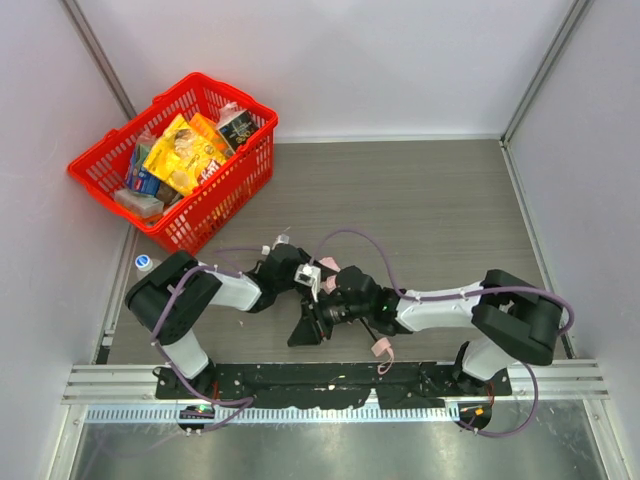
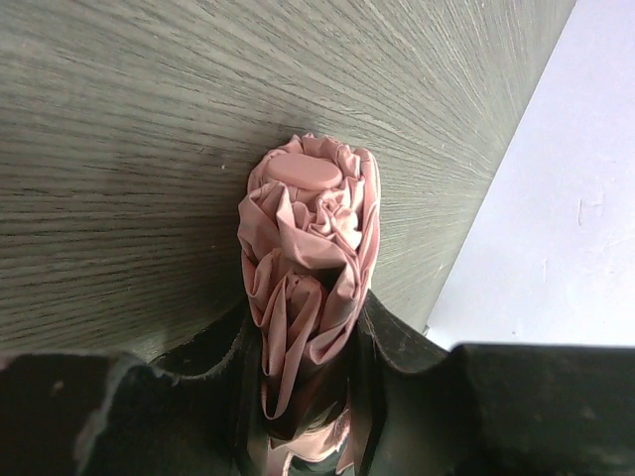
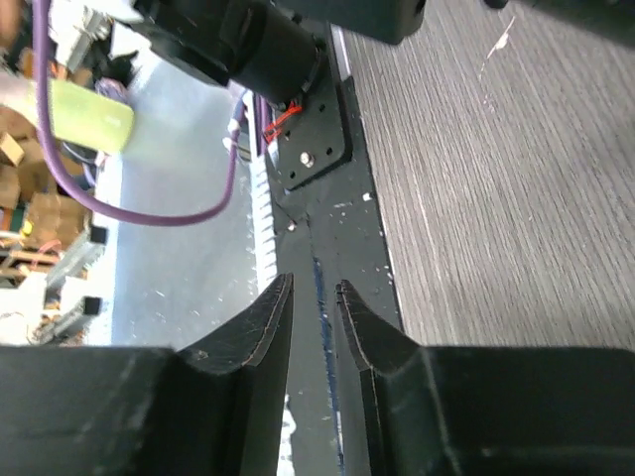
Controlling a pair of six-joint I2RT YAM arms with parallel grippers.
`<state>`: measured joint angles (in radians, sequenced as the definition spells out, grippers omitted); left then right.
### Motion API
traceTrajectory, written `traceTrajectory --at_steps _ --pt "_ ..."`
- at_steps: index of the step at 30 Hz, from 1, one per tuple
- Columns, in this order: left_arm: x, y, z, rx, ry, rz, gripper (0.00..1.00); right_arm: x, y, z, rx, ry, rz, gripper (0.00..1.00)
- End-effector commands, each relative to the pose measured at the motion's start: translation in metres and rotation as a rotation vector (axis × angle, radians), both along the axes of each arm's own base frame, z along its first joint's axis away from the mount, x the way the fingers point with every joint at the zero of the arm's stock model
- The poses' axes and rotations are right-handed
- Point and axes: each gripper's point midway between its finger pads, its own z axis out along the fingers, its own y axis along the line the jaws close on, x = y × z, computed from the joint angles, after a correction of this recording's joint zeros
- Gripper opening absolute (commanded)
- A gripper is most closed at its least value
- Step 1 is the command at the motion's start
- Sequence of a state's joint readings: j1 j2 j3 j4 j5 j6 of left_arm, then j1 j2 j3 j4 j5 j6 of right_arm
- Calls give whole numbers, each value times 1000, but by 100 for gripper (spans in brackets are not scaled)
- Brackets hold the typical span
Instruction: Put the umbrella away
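Note:
The umbrella (image 2: 308, 223) is a crumpled bundle of pale pink fabric with its rounded end against the wood-grain table. My left gripper (image 2: 306, 297) is shut on it, one black finger on each side of the folds. In the top view the left gripper (image 1: 303, 275) is at the table's near middle, with a bit of pink fabric (image 1: 328, 264) showing beside it. A pink loop (image 1: 382, 348) lies under the right arm. My right gripper (image 1: 303, 330) is just in front of the left one. In its wrist view the right gripper (image 3: 315, 283) has a narrow gap between the jaws and holds nothing. The shaft is partly hidden.
A red basket (image 1: 262, 125) full of packaged goods stands at the back left. A small bottle (image 1: 145, 264) lies by the left wall. The black base plate (image 3: 327, 159) and metal rail run along the near edge. White walls enclose the table.

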<state>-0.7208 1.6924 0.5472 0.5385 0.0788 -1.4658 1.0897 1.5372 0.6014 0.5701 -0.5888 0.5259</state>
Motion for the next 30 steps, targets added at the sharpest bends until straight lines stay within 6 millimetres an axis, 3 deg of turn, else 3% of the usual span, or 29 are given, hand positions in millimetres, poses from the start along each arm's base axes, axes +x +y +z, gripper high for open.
traceTrajectory --at_steps 1,2,6,9,11,13,15,17,21,27,30 --pt "0 27 -30 146 -18 40 0 15 -3 70 112 -4 -107 29" --pt "3 25 -23 129 -52 35 0 35 -9 67 50 -56 -220 30" --pt "21 26 10 50 -202 37 0 79 -60 78 -150 -160 -514 34" --pt "32 22 56 -20 -387 -18 0 104 -106 87 -246 -201 -681 41" --pt "40 24 83 45 -538 -63 0 119 -131 90 -289 -217 -765 41" --pt "45 23 124 111 -690 -117 0 132 -155 91 -312 -213 -858 42" --pt "49 26 160 160 -812 -141 0 130 -159 90 -293 -204 -823 43" --pt "49 27 197 183 -922 -160 0 109 -145 87 -245 -180 -665 53" --pt "31 25 248 191 -1140 -253 0 107 -147 80 -282 -179 -650 57" --pt "18 38 286 309 -1495 -246 0 133 -175 111 -257 -271 -869 62" --pt "18 25 280 384 -1581 -349 0 133 -175 120 -240 -285 -866 63"
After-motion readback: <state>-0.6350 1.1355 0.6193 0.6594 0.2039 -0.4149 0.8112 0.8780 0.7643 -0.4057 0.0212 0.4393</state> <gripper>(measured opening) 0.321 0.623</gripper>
